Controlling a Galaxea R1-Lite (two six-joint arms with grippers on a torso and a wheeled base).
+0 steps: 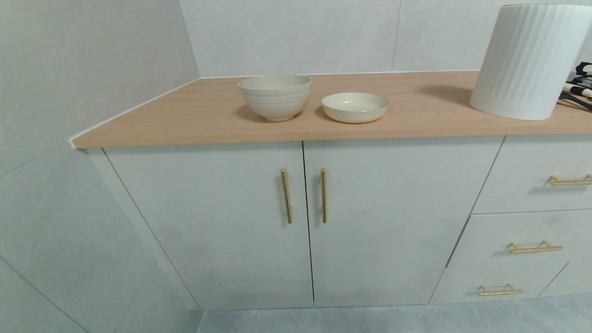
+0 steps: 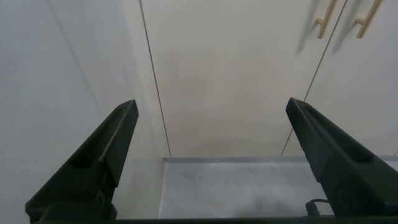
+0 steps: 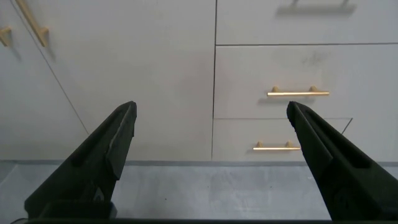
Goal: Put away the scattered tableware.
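Judging by the scene, nothing is put away yet. Above the centre of the head view the bowl (image 1: 275, 97) stands on the bench (image 1: 185, 120), with the shallow dish (image 1: 355, 107) just to its right, not touching. The left gripper (image 2: 210, 109) and right gripper (image 3: 211, 109) are released and empty, facing the closed cupboard doors (image 1: 259, 222).

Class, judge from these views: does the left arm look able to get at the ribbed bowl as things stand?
Probably yes. The ribbed bowl stands uncovered on the countertop, apart from the shallow dish. The left gripper, open, sits low before the cabinet door, so it must rise first.
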